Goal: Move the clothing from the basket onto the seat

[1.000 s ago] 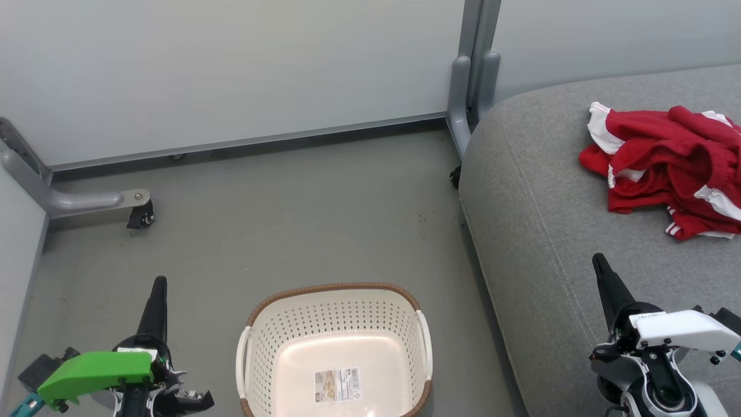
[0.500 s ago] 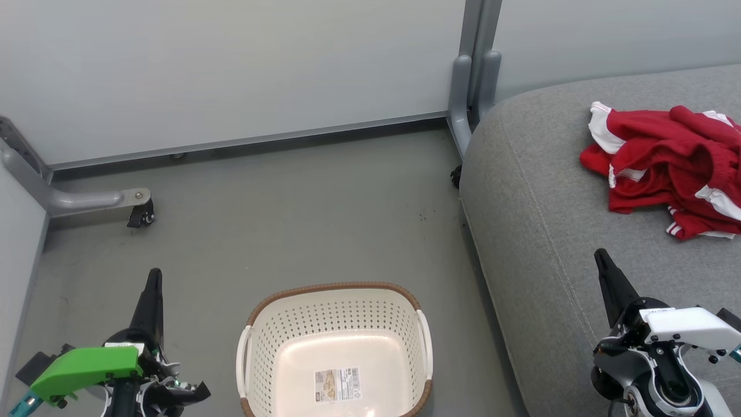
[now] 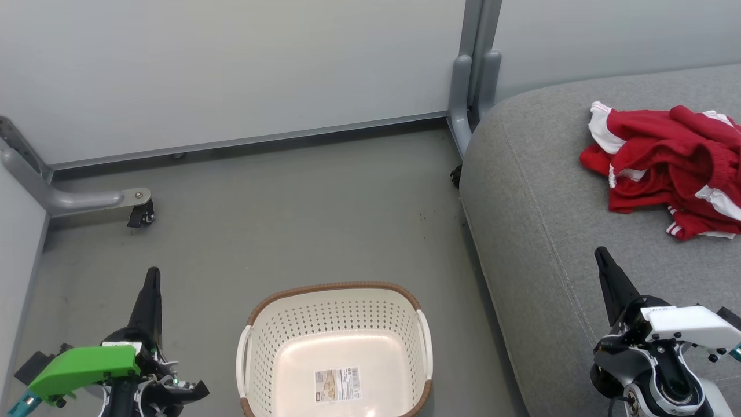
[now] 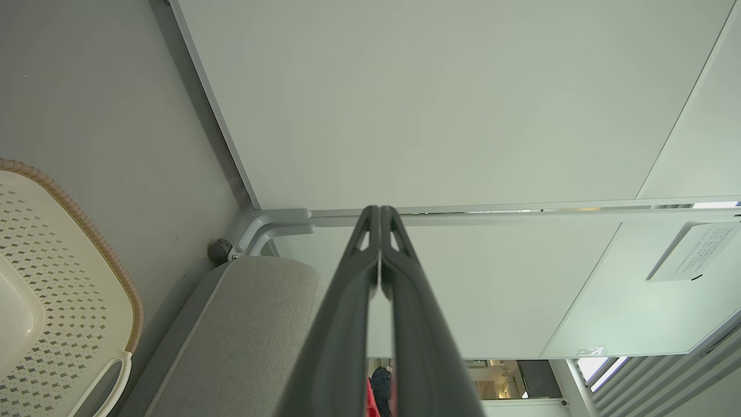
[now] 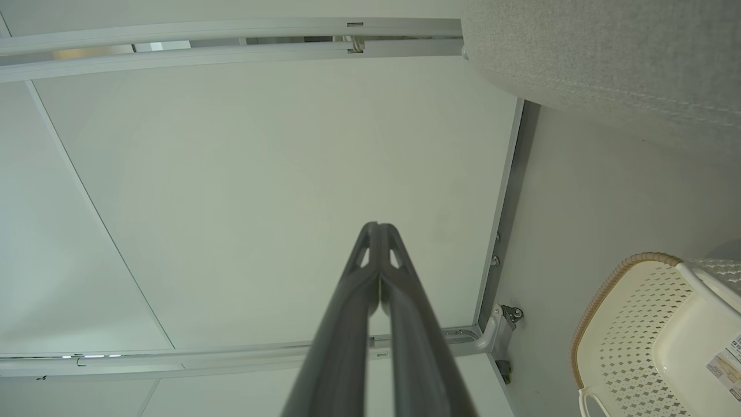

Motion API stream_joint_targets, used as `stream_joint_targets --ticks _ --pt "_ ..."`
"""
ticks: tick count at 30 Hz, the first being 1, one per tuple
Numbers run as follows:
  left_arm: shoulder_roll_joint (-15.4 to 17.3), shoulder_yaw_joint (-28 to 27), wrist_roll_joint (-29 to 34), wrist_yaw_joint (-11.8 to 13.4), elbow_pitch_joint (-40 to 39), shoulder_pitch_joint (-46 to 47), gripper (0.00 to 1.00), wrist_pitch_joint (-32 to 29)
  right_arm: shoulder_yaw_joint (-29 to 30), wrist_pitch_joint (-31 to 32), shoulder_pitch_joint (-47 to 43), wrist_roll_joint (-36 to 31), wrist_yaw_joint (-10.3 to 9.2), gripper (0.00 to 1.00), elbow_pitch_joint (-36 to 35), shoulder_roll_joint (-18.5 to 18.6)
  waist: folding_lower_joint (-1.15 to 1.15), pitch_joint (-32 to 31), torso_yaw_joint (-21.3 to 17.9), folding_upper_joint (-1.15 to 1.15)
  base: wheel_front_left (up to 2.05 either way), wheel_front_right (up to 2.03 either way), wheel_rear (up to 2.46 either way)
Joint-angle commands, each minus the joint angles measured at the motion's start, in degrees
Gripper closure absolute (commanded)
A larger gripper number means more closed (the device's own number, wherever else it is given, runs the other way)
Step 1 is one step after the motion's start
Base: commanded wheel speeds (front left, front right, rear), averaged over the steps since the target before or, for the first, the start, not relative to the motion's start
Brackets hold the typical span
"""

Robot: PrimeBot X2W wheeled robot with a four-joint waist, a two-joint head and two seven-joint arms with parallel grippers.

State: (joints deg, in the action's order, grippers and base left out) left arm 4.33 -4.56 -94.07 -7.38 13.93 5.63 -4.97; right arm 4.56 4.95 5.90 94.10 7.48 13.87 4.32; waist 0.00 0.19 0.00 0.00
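"At lower centre I see the basket [image 3: 336, 288] on the floor [image 3: 289, 220]. Where's the clothing [image 3: 660, 168]?"
"Upper right, heaped on the seat [image 3: 550, 220], well apart from the basket."
"And the fingers?"
"My left gripper [image 3: 153, 272], lower left, and right gripper [image 3: 601, 252], lower right, each have fingers pressed together, holding nothing."

basket [image 3: 336, 287] on floor [image 3: 278, 231]; clothing [image 3: 660, 162] on seat [image 3: 550, 243]

Left gripper [image 4: 379, 215] jaws pressed together — basket [image 4: 58, 260] at left edge, seat [image 4: 249, 330] near it, white panel [image 4: 434, 104] beyond.
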Motion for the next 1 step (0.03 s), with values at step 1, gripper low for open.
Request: stream_joint_targets --ticks 1 --pt "-0.1 -0.2 0.2 -0.3 0.1 0.9 1.0 -0.2 0.1 0.2 0.4 -0.1 0.02 1.0 0.1 0.0 0.0 0.0 0.0 0.0 0.0 0.0 0.0"
